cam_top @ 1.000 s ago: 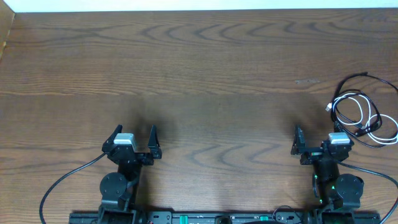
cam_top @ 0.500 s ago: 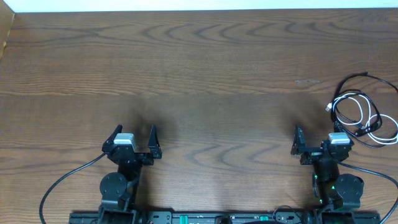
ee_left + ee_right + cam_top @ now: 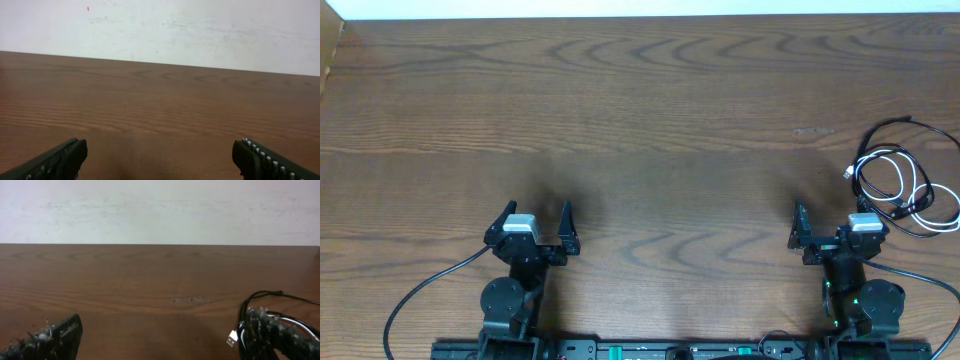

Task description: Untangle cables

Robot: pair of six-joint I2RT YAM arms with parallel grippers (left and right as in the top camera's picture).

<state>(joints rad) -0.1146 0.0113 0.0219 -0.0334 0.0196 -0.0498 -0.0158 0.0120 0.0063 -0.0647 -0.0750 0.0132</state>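
Observation:
A black cable (image 3: 886, 131) and a white cable (image 3: 917, 192) lie looped over each other at the right edge of the table. The white cable's plug (image 3: 847, 172) points left. In the right wrist view the black cable (image 3: 270, 295) and the white plug (image 3: 232, 338) show beside my right finger. My right gripper (image 3: 827, 231) (image 3: 160, 339) is open and empty, just short of the tangle. My left gripper (image 3: 534, 226) (image 3: 159, 159) is open and empty, far to the left.
The wooden table (image 3: 640, 110) runs back to a white wall (image 3: 160, 27). A pale scuff (image 3: 813, 130) marks the wood left of the cables. Thick black arm wires (image 3: 420, 290) trail beside both arm bases at the front edge.

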